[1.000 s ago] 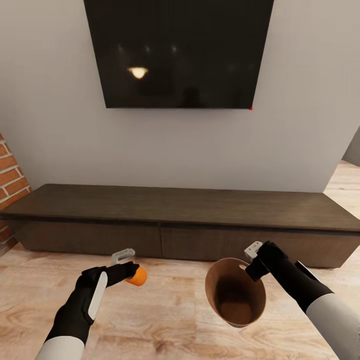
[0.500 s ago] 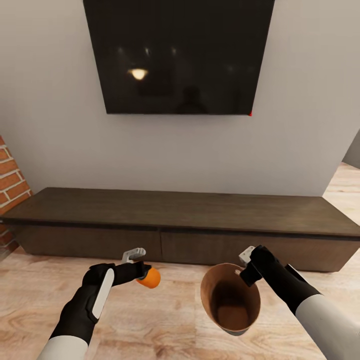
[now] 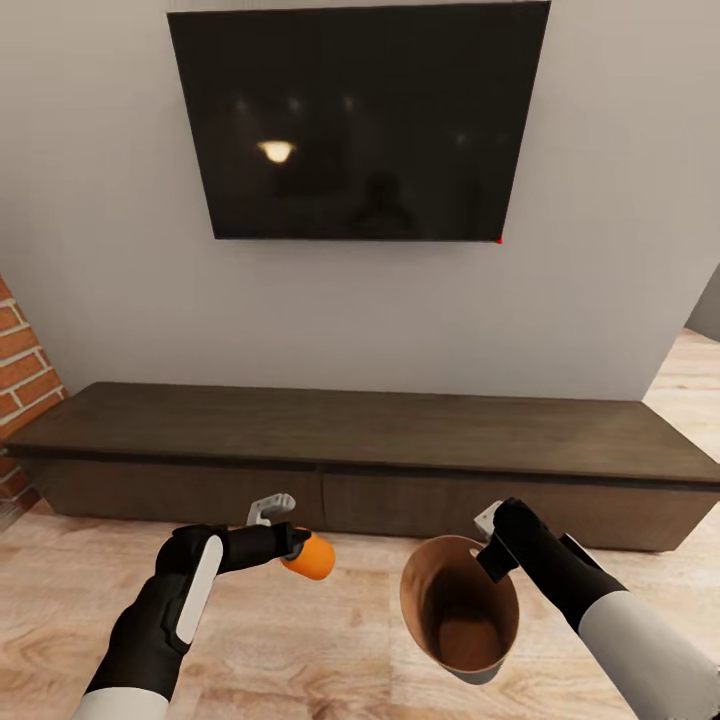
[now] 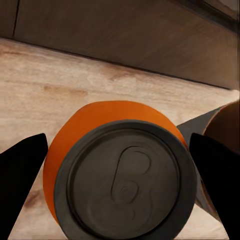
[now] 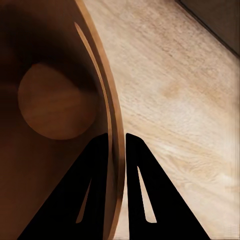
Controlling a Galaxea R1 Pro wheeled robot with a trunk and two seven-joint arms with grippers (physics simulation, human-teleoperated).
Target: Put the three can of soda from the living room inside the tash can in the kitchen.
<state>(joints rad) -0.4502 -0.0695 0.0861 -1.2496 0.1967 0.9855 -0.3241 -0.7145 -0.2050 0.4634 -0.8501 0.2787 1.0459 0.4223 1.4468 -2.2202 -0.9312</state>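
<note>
You are holding one orange soda can [image 3: 310, 556] in your left gripper [image 3: 295, 545], low and left of centre in the head view, and the fingers are clamped on its sides. In the left wrist view the grey top of the can [image 4: 125, 182] faces the camera, with a dark finger on each side of it. So the long axis of the can runs along the gripper, nearly level, and its bottom end points toward the right of the head frame, where the bin is.

Your right gripper [image 3: 493, 545] is pinching the rim of the trash can [image 3: 455, 610], one finger inside the wall and one outside, as the right wrist view shows clearly. The bin hangs in the air, low and right of centre, above the wood floor [image 3: 330, 650]. It is tilted so that its mouth faces up and toward you; the orange-brown bottom looks empty.

I think you hold them like this to bring the can to the mouth of the bin. The can is near the rim but apart from it, not yet over the opening. Behind are the low dark TV cabinet [image 3: 360, 440] and the wall TV [image 3: 360, 120].
</note>
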